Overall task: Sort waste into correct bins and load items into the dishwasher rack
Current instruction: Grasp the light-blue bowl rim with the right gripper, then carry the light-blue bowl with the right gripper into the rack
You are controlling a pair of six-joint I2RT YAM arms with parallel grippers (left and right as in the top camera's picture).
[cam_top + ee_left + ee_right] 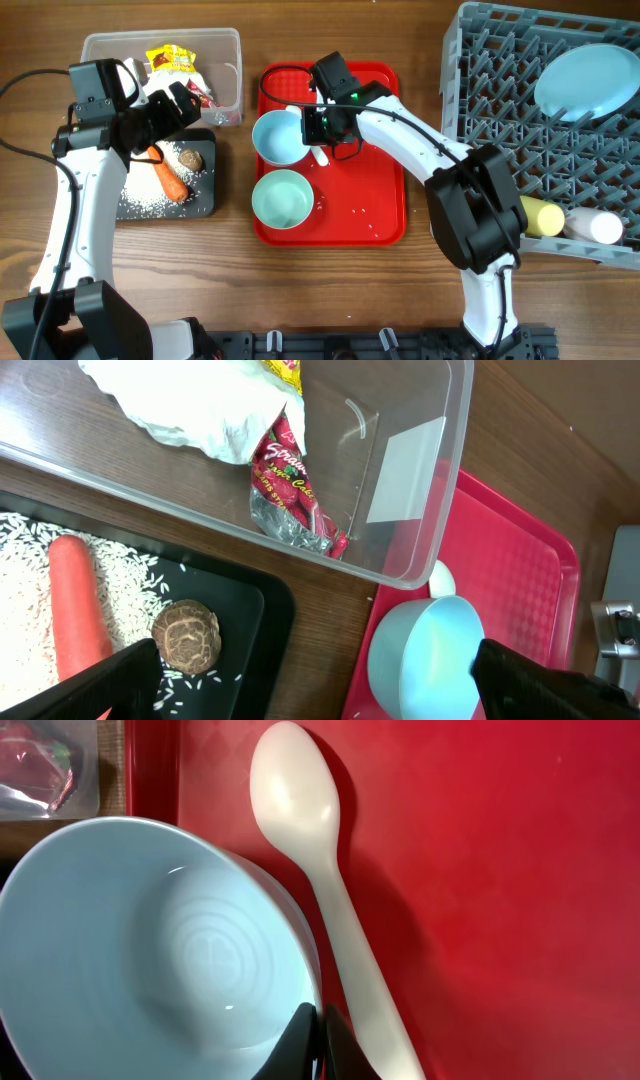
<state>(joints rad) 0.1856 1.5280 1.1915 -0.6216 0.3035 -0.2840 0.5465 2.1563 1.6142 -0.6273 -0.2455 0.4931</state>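
Right pincer [322,1045] closed tight, apparently pinching the rim of blue bowl [150,950] on red tray [500,870]; white spoon [330,890] just beside. Left pincer [320,685] wide open, empty, above black tub [270,600].

From overhead, the rack [480,60] runs off the top and right edges, and the right arm [480,210] covers the left end of the yellow cup [545,216]. At the left wrist, the top edge cuts the tissue [190,400] and yellow wrapper [285,368], and the bottom edge cuts the carrot [75,610]. At the right wrist, we see the far bowl [150,950] cut off left and below. The spoon [330,900] handle leaves the bottom edge, where only the right gripper [318,1045] tips show. The clear bin [40,765] is a blur.
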